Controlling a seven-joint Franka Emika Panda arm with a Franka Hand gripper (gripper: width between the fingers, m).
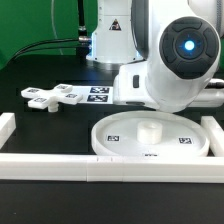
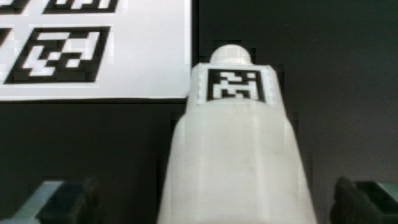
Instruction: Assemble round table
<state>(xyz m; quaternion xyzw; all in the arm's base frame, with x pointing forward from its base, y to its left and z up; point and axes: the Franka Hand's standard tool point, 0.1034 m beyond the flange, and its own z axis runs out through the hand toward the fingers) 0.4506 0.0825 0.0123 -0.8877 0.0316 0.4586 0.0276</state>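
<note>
Disc (image 1: 150,138), white, rimmed, central hub (image 1: 150,128) raised, lower centre of exterior view on the bench (image 1: 50,130); tagged cross-shaped piece (image 1: 55,96) at centre left. Post (image 2: 231,150), tagged near its tip, between spread fingers (image 2: 63,200) of the released end effector (image 2: 214,203), beside the marker board (image 2: 89,50).

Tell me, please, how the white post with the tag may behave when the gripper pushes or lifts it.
The post is round and seems to lie on its side on the black table, so a push may roll it. It looks like smooth rigid plastic: probably stiff, perhaps slippery between the fingers.
</note>
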